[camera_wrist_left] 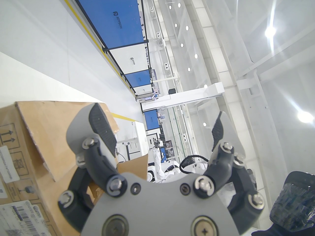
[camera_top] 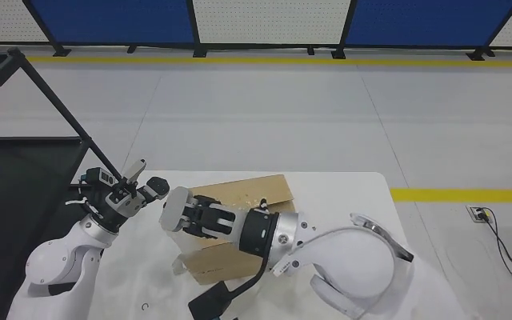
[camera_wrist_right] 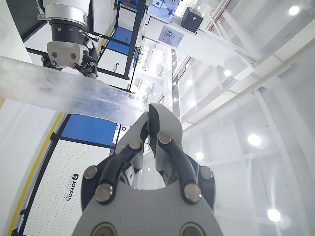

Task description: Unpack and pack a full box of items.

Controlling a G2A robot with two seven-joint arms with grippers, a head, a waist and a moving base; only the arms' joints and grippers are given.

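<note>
Now | right gripper [camera_wrist_right: 148,114] pinching crinkly translucent plastic bag [camera_wrist_right: 81,96] | brown cardboard box [camera_top: 240,192]

Brown box [camera_top: 244,190] — white table [camera_top: 340,196]

Pale floor [camera_top: 240,120], yellow line [camera_top: 240,59], blue & white panels [camera_top: 112,20] in bg (white ones perforated), bright ceiling lights [camera_wrist_left: 270,32]

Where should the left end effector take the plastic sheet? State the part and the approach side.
Probably its free far end, approached edge-on by the open left end effector: the translucent plastic sheet hangs down from the right end effector, which is shut on the near end.
</note>
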